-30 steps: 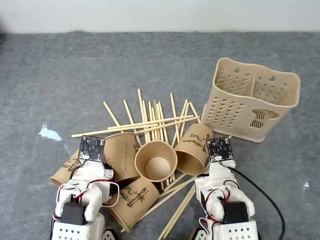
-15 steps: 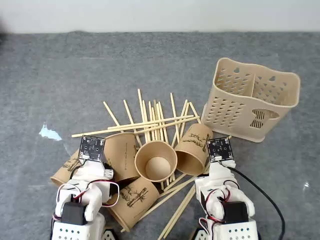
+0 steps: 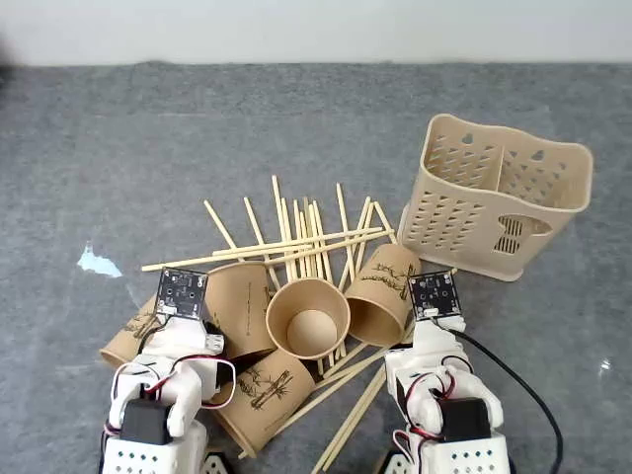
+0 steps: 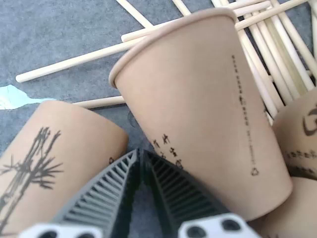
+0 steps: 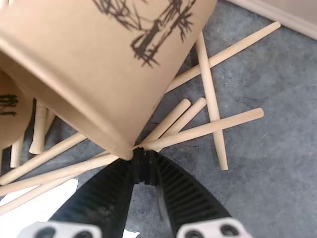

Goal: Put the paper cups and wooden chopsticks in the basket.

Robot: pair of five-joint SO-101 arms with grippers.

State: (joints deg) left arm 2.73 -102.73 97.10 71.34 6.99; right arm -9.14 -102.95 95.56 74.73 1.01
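No mvmt, chopsticks (image 3: 314, 237) mostly near-far (two crosswise)

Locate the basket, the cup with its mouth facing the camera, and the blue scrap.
basket (image 3: 454, 222), high view, perforated front wall.
open-mouthed cup (image 3: 314, 332), high view, inside bottom.
blue scrap (image 3: 96, 263), high view, its middle.
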